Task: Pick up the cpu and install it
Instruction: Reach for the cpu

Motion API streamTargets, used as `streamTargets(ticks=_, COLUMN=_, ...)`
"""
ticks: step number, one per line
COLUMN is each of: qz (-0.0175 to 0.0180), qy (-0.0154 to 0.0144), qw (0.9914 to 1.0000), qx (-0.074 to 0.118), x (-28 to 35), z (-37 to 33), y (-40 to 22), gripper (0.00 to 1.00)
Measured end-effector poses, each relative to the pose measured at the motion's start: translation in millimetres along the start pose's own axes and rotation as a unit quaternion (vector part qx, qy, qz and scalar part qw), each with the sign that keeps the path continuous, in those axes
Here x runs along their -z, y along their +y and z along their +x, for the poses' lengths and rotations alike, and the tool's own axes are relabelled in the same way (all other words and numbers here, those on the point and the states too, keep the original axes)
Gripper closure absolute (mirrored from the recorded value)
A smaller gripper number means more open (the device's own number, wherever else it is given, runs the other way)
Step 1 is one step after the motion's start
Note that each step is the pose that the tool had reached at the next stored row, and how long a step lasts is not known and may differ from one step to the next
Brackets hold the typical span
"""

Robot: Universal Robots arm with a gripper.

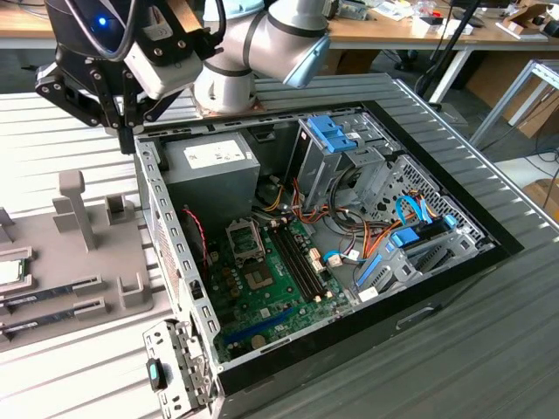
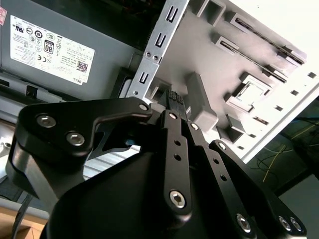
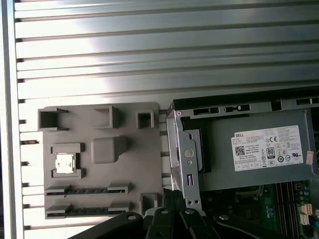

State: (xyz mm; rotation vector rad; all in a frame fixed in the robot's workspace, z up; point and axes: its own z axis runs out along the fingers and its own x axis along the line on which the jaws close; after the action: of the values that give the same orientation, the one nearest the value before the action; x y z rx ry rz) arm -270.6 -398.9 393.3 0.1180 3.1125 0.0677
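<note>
The cpu (image 3: 64,163) is lying flat, silvery top up, in a square pocket of the grey holder tray (image 3: 130,167) in the first wrist view. In the exterior view it is showing at the far left edge (image 1: 9,271). Nothing is gripping or touching it.

Two long memory sticks (image 3: 87,190) are sitting in slots of the same tray, just beside the cpu's pocket. The tray is resting on the ribbed metal desk (image 3: 149,50), right next to the open computer case (image 1: 159,218).

The end effector (image 2: 174,95) is hanging over the case's corner, where the perforated metal wall is meeting the grey power supply (image 2: 50,50). In the exterior view it (image 1: 125,131) is sitting above that corner, well apart from the cpu, toward the exterior view's right of the tray. In the second wrist view its fingers are lying pressed together, with no gap showing between the ribbed tips. They are carrying nothing, and I cannot tell whether the tips are touching the case wall or hovering just clear of it.

Inside the case, the green motherboard (image 1: 262,279) is lying below the power supply, with coloured cables and blue drive brackets (image 1: 332,135) toward the exterior view's right.
</note>
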Motion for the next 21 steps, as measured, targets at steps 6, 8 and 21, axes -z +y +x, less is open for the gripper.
streamTargets(ticks=6, qz=0.0000, qy=0.0000, qw=1.00000, qx=0.000, x=0.1, z=4.3, y=-0.3, gripper=0.89)
streamTargets(ticks=8, qz=0.0000, qy=0.0000, qw=1.00000, qx=0.000, x=0.2, z=5.6, y=-0.4, gripper=0.89)
streamTargets(ticks=21, qz=0.0000, qy=0.0000, qw=1.00000, qx=0.000, x=0.4, z=15.1, y=-1.1, gripper=0.89)
